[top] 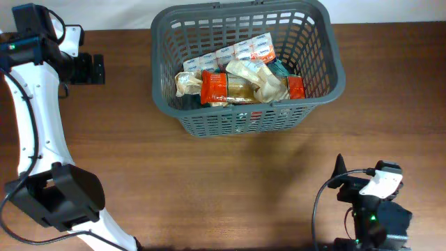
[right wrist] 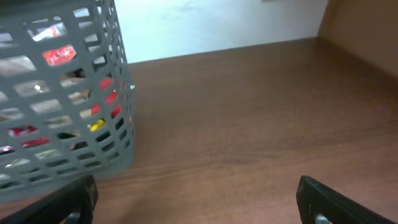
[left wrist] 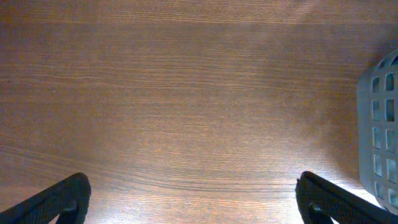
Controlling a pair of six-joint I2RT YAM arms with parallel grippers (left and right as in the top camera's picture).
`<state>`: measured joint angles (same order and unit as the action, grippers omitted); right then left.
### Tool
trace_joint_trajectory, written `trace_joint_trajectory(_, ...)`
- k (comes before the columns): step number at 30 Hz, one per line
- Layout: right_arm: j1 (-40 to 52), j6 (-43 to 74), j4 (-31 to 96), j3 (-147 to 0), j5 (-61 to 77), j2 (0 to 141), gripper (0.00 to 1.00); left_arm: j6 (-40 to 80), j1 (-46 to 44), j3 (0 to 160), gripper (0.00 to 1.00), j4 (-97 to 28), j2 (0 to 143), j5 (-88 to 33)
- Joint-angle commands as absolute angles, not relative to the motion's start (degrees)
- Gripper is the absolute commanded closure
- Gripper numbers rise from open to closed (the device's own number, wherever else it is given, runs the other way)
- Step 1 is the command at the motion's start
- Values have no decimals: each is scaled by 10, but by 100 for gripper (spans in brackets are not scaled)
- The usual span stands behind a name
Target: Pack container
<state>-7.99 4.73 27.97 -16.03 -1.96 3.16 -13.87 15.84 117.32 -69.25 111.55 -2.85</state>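
Left gripper (top: 97, 69) at the far left of the wooden table (top: 209, 181), well apart from the basket. Fingers (left wrist: 62, 200) spread wide in the left wrist view, with nothing between them but bare wood. Right gripper (top: 341, 176) at the near right, likewise spread wide in its own wrist view and empty, facing the basket's right side from some way off.

Dark grey plastic shopping basket (top: 240, 122) upright at the far middle of the table. Inside, heaped fairly high:
- an orange packet (top: 214, 87)
- a pale crumpled bag (top: 258, 73) beside and partly over the orange packet
- a strip of small sachets (top: 237, 52) toward the far wall
- a red packet (top: 296, 85) at the right end
- something teal underneath, too hidden to name

No loose packet on the table in any of the three views. Judged from that, packing done or very nearly so, with nothing in sight left to pick up. More goods outside the frames possible; impossible to tell. If none, little left beyond parking both arms clear of the basket.
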Motion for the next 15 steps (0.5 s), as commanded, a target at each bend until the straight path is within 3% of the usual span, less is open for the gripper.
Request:
trace_joint_trajectory(1,-74,50,243,-118,-33,4,1,-135,160,1171,1,-692,1119,-35)
trace_joint_trajectory(15,-44,50,225,-67,-33,2,1,-135,160,1171,1,-692,1119,-35)
